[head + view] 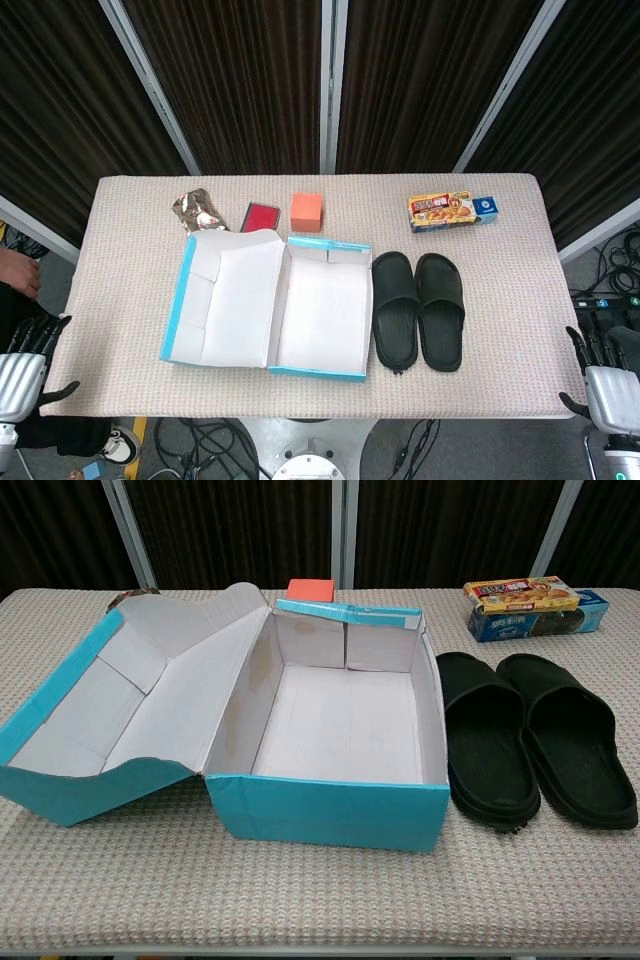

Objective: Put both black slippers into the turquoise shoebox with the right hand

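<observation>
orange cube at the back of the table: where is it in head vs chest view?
Head view: the small orange cube stands in the upper middle, just behind the open turquoise shoebox, clear of it.
Chest view: only its top shows, peeking over the shoebox's back wall.
Shared landmark: the pair of black slippers, right of the shoebox in both.
</observation>
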`<control>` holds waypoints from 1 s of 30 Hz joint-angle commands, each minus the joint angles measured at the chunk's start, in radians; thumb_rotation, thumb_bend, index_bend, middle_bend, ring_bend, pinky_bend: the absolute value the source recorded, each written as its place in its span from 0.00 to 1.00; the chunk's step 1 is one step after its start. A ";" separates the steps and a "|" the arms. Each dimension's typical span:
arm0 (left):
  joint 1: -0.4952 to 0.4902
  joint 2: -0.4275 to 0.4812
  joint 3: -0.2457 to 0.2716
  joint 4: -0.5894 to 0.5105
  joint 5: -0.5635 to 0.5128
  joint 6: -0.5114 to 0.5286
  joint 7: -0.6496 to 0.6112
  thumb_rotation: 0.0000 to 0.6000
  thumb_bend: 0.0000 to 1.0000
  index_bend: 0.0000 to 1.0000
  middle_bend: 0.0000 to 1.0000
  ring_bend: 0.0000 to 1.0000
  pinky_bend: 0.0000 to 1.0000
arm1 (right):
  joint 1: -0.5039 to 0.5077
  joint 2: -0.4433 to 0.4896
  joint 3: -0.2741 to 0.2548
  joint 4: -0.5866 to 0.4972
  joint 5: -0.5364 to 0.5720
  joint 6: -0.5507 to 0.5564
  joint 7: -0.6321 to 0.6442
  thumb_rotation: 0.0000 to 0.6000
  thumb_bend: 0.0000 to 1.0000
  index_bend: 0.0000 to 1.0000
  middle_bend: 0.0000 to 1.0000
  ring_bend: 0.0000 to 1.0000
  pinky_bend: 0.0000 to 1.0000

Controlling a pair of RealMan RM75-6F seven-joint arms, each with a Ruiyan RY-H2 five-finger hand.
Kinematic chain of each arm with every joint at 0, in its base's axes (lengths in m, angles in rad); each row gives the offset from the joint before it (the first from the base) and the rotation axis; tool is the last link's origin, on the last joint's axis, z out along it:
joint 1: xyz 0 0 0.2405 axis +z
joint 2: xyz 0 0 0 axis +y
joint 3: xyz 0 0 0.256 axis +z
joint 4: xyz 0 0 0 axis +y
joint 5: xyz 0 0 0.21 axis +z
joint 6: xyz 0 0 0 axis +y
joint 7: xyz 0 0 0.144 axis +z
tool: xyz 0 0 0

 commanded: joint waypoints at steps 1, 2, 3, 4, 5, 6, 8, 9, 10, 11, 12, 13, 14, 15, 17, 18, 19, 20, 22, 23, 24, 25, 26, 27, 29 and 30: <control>-0.001 0.002 0.000 -0.003 0.001 -0.001 0.002 1.00 0.00 0.07 0.14 0.05 0.07 | 0.001 0.001 0.000 -0.002 0.000 -0.001 -0.001 1.00 0.00 0.00 0.00 0.00 0.00; -0.001 0.003 0.001 -0.005 0.002 -0.001 0.004 1.00 0.00 0.07 0.14 0.05 0.07 | 0.001 0.002 0.000 -0.003 -0.001 -0.001 -0.001 1.00 0.00 0.00 0.00 0.00 0.00; -0.001 0.004 0.001 -0.007 0.003 0.000 0.005 1.00 0.00 0.07 0.14 0.05 0.07 | 0.001 0.002 0.000 -0.005 -0.002 0.000 -0.001 1.00 0.00 0.00 0.00 0.00 0.00; -0.001 0.005 0.002 -0.010 0.005 0.001 0.007 1.00 0.00 0.07 0.14 0.05 0.07 | 0.002 0.003 0.000 -0.006 -0.002 0.000 0.000 1.00 0.00 0.00 0.00 0.00 0.00; -0.001 0.006 0.002 -0.012 0.006 0.002 0.009 1.00 0.00 0.07 0.14 0.05 0.07 | 0.002 0.003 0.000 -0.007 -0.002 -0.001 0.002 1.00 0.00 0.00 0.00 0.00 0.00; 0.000 0.007 0.003 -0.015 0.008 0.004 0.012 1.00 0.00 0.07 0.14 0.05 0.07 | 0.002 0.005 -0.001 -0.008 -0.003 -0.002 0.004 1.00 0.00 0.00 0.00 0.00 0.00; 0.001 0.009 0.005 -0.020 0.010 0.005 0.017 1.00 0.00 0.07 0.14 0.05 0.07 | 0.003 0.006 -0.002 -0.008 -0.005 -0.003 0.007 1.00 0.00 0.00 0.00 0.00 0.00; 0.001 0.011 0.006 -0.025 0.010 0.004 0.020 1.00 0.00 0.07 0.14 0.05 0.07 | 0.002 0.007 -0.003 -0.008 -0.007 -0.001 0.012 1.00 0.00 0.00 0.00 0.00 0.00; 0.001 0.013 0.006 -0.030 0.011 0.004 0.022 1.00 0.00 0.07 0.14 0.05 0.07 | 0.002 0.007 -0.003 -0.008 -0.008 0.001 0.016 1.00 0.00 0.00 0.00 0.00 0.00; 0.000 0.016 0.007 -0.036 0.012 0.004 0.025 1.00 0.00 0.07 0.14 0.05 0.07 | 0.001 0.008 -0.002 -0.008 -0.009 0.003 0.020 1.00 0.00 0.00 0.00 0.00 0.00; 0.000 0.020 0.007 -0.045 0.014 0.005 0.029 1.00 0.00 0.07 0.14 0.05 0.07 | 0.001 0.009 -0.003 -0.007 -0.010 0.005 0.025 1.00 0.00 0.00 0.00 0.00 0.00; 0.000 0.023 0.007 -0.052 0.015 0.005 0.033 1.00 0.00 0.07 0.14 0.05 0.07 | 0.000 0.010 -0.003 -0.008 -0.011 0.004 0.029 1.00 0.00 0.00 0.00 0.00 0.00; 0.000 0.027 0.007 -0.059 0.015 0.006 0.037 1.00 0.00 0.07 0.14 0.05 0.07 | 0.001 0.012 -0.004 -0.008 -0.011 0.003 0.032 1.00 0.00 0.00 0.00 0.00 0.00; -0.001 0.031 0.007 -0.068 0.016 0.005 0.042 1.00 0.00 0.07 0.14 0.05 0.07 | 0.002 0.016 -0.004 -0.011 -0.010 -0.001 0.036 1.00 0.00 0.00 0.00 0.00 0.00; -0.002 0.037 0.006 -0.076 0.013 0.002 0.047 1.00 0.00 0.07 0.14 0.05 0.07 | 0.005 0.020 -0.002 -0.015 -0.005 -0.008 0.041 1.00 0.00 0.00 0.00 0.00 0.00; -0.004 0.038 0.004 -0.079 0.009 -0.001 0.047 1.00 0.00 0.07 0.14 0.05 0.07 | 0.007 0.022 0.000 -0.017 -0.001 -0.012 0.044 1.00 0.00 0.00 0.00 0.00 0.00; -0.005 0.038 0.002 -0.080 0.005 -0.003 0.045 1.00 0.00 0.07 0.14 0.05 0.07 | 0.009 0.023 0.001 -0.018 0.001 -0.017 0.046 1.00 0.00 0.00 0.00 0.00 0.00; -0.006 0.037 0.000 -0.080 0.003 -0.006 0.043 1.00 0.00 0.07 0.14 0.05 0.07 | 0.011 0.024 0.001 -0.020 0.001 -0.022 0.046 1.00 0.00 0.00 0.00 0.00 0.00; -0.009 0.033 -0.001 -0.075 0.002 -0.012 0.042 1.00 0.00 0.07 0.14 0.05 0.07 | 0.017 0.029 -0.001 -0.024 0.000 -0.033 0.051 1.00 0.00 0.00 0.00 0.00 0.00; -0.010 0.030 -0.002 -0.074 0.002 -0.013 0.042 1.00 0.00 0.07 0.14 0.05 0.07 | 0.019 0.031 0.000 -0.027 0.000 -0.036 0.054 1.00 0.00 0.00 0.00 0.00 0.00; -0.011 0.028 -0.001 -0.075 0.004 -0.013 0.042 1.00 0.00 0.07 0.14 0.05 0.07 | 0.022 0.035 0.001 -0.032 0.000 -0.039 0.058 1.00 0.00 0.00 0.00 0.00 0.00; -0.011 0.028 0.000 -0.075 0.006 -0.013 0.042 1.00 0.00 0.07 0.14 0.05 0.07 | 0.024 0.038 0.002 -0.036 0.000 -0.041 0.061 1.00 0.00 0.00 0.00 0.00 0.00; -0.011 0.028 0.002 -0.075 0.009 -0.013 0.043 1.00 0.00 0.07 0.14 0.05 0.07 | 0.028 0.042 0.003 -0.041 -0.001 -0.045 0.064 1.00 0.00 0.00 0.00 0.00 0.00; -0.011 0.029 0.003 -0.075 0.010 -0.012 0.043 1.00 0.00 0.07 0.14 0.05 0.07 | 0.036 0.050 0.005 -0.051 -0.002 -0.055 0.064 1.00 0.00 0.00 0.00 0.00 0.00; -0.010 0.030 0.004 -0.073 0.008 -0.014 0.038 1.00 0.00 0.07 0.14 0.05 0.07 | 0.050 0.066 0.011 -0.070 0.002 -0.072 0.055 1.00 0.00 0.00 0.02 0.00 0.00; -0.010 0.031 0.005 -0.073 0.005 -0.018 0.033 1.00 0.00 0.07 0.14 0.05 0.07 | 0.061 0.076 0.021 -0.084 0.008 -0.079 0.033 1.00 0.00 0.00 0.02 0.00 0.00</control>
